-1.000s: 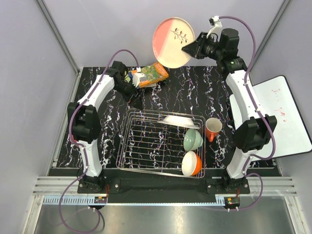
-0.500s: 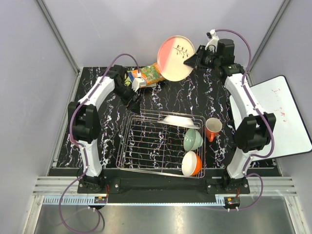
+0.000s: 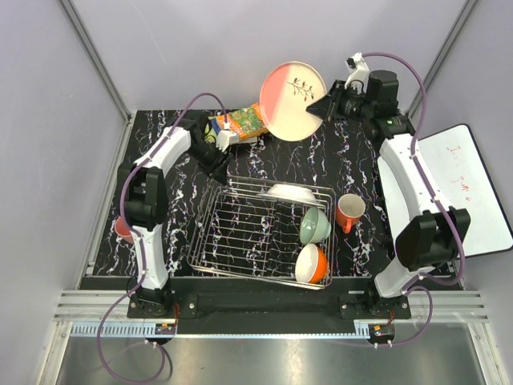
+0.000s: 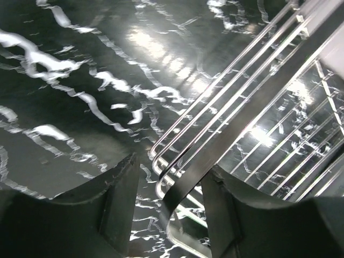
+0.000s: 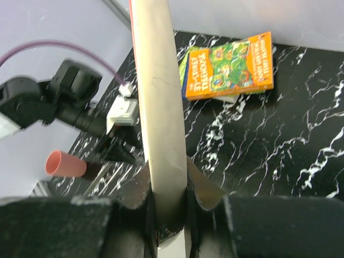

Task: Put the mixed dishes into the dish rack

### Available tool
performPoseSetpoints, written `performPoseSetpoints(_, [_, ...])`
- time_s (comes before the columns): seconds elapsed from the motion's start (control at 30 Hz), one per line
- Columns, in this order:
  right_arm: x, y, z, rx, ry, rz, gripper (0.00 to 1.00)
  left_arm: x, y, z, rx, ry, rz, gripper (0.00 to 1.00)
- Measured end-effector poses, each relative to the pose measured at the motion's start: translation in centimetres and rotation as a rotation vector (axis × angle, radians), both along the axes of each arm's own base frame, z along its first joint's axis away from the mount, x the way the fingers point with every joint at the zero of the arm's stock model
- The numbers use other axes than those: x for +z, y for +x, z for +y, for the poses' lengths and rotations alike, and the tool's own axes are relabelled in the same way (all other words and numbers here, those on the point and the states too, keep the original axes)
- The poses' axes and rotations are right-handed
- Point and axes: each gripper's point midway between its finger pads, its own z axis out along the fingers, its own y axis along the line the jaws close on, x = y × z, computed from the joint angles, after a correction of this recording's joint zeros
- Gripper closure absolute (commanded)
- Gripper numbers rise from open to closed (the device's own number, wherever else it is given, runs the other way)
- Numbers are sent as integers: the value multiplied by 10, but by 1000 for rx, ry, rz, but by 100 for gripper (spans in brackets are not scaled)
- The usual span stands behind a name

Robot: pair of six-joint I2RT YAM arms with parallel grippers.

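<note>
My right gripper point(image 3: 325, 109) pinches the pink-and-cream plate point(image 3: 290, 100) aloft, while my left gripper point(image 3: 219, 166) straddles the far-left corner of the dish rack point(image 3: 240, 233), grip uncertain.

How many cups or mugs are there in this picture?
2. The orange-red mug stands on the table beside the right side of the dish rack; the pink cup is at the table's left, partly hidden behind the left arm. More could be hidden.

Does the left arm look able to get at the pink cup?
Probably not directly: the left gripper straddles a corner of the dish rack, and the pink cup lies back beside that arm's elbow.
</note>
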Motion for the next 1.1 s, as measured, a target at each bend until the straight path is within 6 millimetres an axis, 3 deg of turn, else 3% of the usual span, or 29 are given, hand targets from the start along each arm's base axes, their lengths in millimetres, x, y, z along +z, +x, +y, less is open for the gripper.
performPoseSetpoints(0.27, [8, -59, 15, 151, -19, -51, 100, -4, 25, 28, 95, 54, -56, 54])
performPoseSetpoints(0.53, [7, -148, 75, 453, -143, -133, 100, -6, 32, 53, 201, 43, -63, 57])
performPoseSetpoints(0.83, [0, -171, 71, 483, -301, -224, 100, -8, 32, 98, 364, 46, -76, 57])
performPoseSetpoints(1.0, [-15, -191, 78, 532, -439, -299, 100, -15, 24, 109, 426, 71, -50, 59])
performPoseSetpoints(1.03, [-19, -194, 79, 542, -462, -305, 100, -18, 21, 108, 436, 73, -35, 57])
performPoseSetpoints(1.1, [-32, -199, 81, 560, -529, -311, 100, -24, 14, 108, 456, 80, -5, 45])
